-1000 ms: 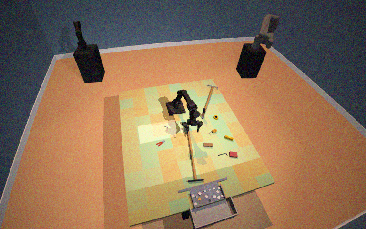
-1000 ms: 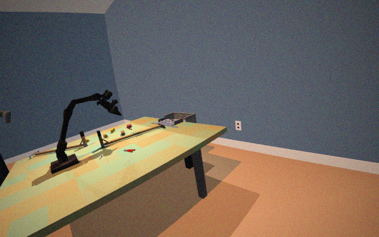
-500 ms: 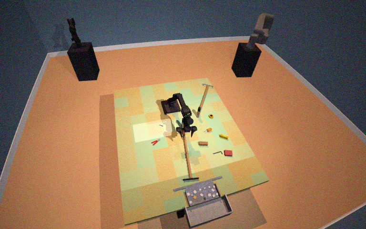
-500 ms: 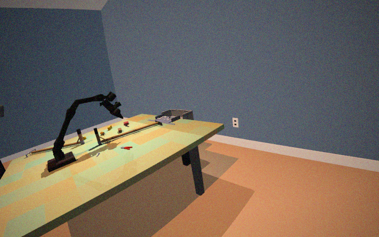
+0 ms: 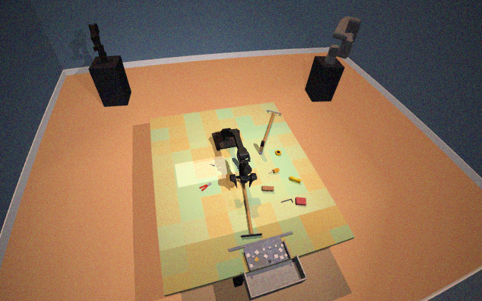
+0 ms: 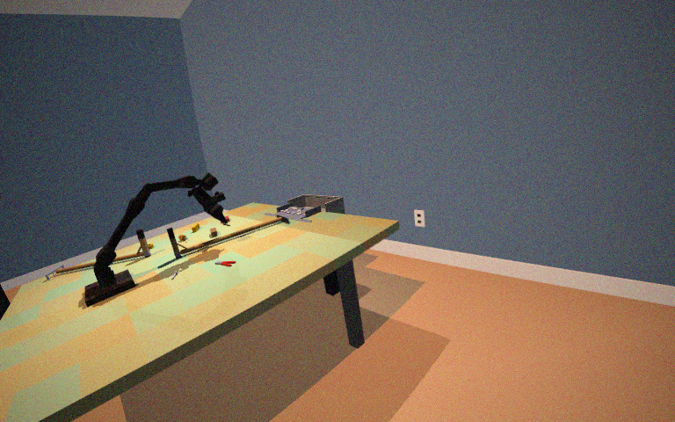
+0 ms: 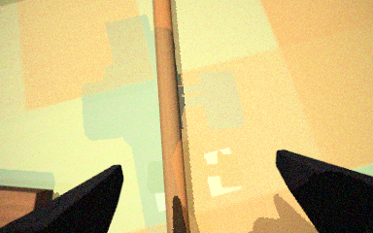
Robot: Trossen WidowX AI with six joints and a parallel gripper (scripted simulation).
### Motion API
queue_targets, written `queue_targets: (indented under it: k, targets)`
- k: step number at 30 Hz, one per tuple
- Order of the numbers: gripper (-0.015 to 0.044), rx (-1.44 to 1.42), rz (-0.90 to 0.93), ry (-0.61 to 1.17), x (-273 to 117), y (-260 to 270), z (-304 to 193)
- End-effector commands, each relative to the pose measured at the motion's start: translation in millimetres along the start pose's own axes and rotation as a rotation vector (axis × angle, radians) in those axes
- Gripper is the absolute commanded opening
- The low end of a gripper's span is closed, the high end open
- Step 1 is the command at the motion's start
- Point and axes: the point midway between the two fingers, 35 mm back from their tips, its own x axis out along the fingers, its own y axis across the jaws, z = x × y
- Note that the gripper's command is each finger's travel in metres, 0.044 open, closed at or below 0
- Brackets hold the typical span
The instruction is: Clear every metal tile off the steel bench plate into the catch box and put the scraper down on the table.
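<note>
The long scraper [image 5: 247,209] [image 6: 249,229] [image 7: 167,73] lies on the table, its wooden handle pointing back toward the arm. Its dark, wide head [image 5: 251,235] [image 6: 284,219] rests just short of the steel bench plate [image 5: 259,265]. A dark upright post [image 6: 173,243] stands at its near end. Several small pale metal tiles, one orange tile [image 5: 256,259] and a dark one lie on the plate. The catch box [image 5: 277,278] [image 6: 334,204] at the far end shows no tiles inside. My gripper [image 5: 243,185] [image 6: 226,223] [image 7: 199,164] is open and empty above the handle, one finger either side of its line.
A second long-handled tool [image 5: 268,129] [image 6: 99,262] lies beside the arm's base. A wooden block [image 5: 267,188] [image 7: 16,204], screwdriver [image 5: 275,170], yellow object [image 5: 294,179], red block [image 5: 300,200], hex key [image 5: 287,200] and yellow ring [image 5: 278,152] lie to one side; red pliers [image 5: 204,187] [image 6: 226,263] on the other.
</note>
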Motion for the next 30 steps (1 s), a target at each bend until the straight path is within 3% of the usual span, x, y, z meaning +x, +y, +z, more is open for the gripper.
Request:
queue_targets:
  k: [1,30]
  targets:
    - [0.0440,0.000,0.008,0.002,1.3,-0.3,0.9]
    - [0.0440,-0.008,0.000,-0.041,-81.1,29.2,-32.9]
